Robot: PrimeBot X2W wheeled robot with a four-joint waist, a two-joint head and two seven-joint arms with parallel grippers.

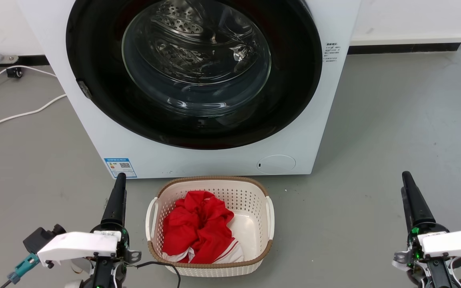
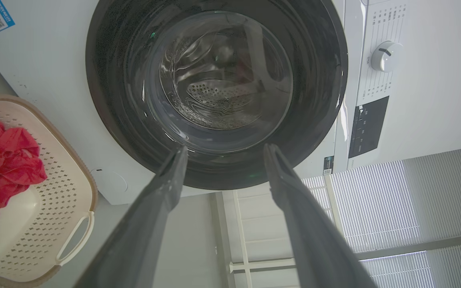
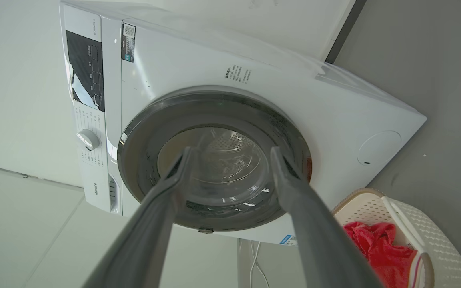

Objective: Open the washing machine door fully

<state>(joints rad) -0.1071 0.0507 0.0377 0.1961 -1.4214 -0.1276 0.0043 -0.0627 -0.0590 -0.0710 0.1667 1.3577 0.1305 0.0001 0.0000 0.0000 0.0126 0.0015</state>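
The left gripper [image 1: 119, 179] and right gripper [image 1: 406, 178] flank the laundry basket [image 1: 254, 192], fingers aimed forward, jaws apart and empty. Beyond them, the washing machine door [image 1: 195, 68], glossy black around bulging glass, lies shut against the washing machine [image 1: 198, 162].

A smooth grey floor [image 1: 394, 132] spreads across the head view, matt, with faint scuffs and a few small dark specks. Along its far edge runs a dark skirting strip [image 1: 404, 48], and above that stands a plain white wall [image 1: 410, 18] with a stepped ledge at its foot. At the left, white cables [image 1: 22, 114] lie in loose curves on the floor, near a small black fitting [image 1: 14, 72] by the wall (what it is cannot be told). In the left wrist view, pale slatted blinds [image 2: 374, 208] show beside white frame bars [image 2: 240, 224]. The light is even and soft, the shadows faint
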